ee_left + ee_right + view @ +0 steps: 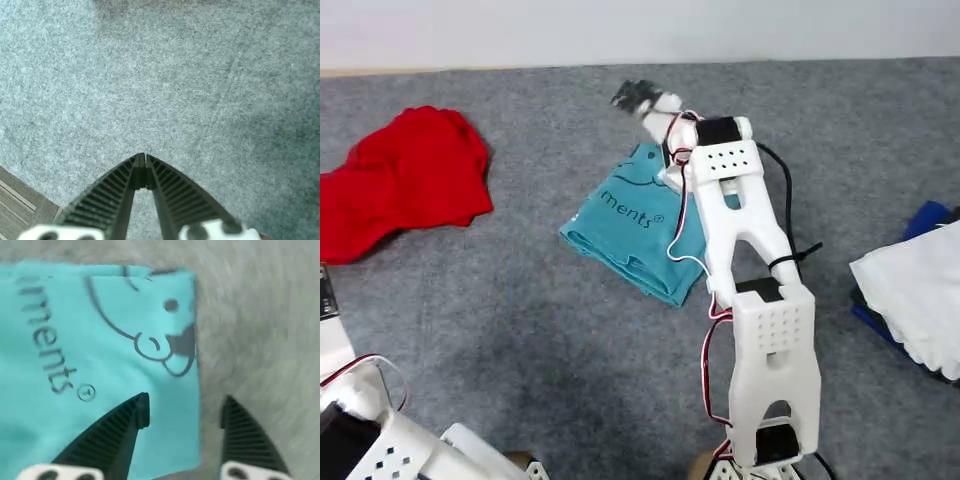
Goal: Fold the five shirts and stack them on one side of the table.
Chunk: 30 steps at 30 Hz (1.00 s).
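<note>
A robotics lab bench, I'd say: grey felt table (520, 330), white plastic arms (775, 350) with bare wiring (706, 365), plain wall (620, 30) behind.

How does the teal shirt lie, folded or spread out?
Folded: the teal shirt lies as a compact rectangle with straight edges, layers show along one end, and no sleeves stick out.

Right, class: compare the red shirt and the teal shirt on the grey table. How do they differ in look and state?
The red shirt lies crumpled in a loose heap; the teal shirt lies flat with straight folded edges. The red shirt looks plain, while the teal shirt carries dark print. The right gripper hangs open over the teal shirt's edge; the red shirt lies apart from both arms. Both rest on the grey table.
</note>
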Each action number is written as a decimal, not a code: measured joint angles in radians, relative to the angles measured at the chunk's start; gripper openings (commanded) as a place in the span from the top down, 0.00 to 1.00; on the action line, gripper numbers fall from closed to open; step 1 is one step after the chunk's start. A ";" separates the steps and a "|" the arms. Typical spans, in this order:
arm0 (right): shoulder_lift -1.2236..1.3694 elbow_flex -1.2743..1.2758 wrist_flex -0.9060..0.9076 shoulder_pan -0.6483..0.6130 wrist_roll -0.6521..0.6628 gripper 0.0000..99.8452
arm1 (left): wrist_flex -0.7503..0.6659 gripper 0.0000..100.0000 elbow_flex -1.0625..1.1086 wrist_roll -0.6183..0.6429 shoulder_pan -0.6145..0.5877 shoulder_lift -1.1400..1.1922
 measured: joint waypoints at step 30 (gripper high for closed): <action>0.170 0.000 0.069 -0.121 -1.315 0.55 | 0.000 0.99 0.000 0.000 0.000 0.000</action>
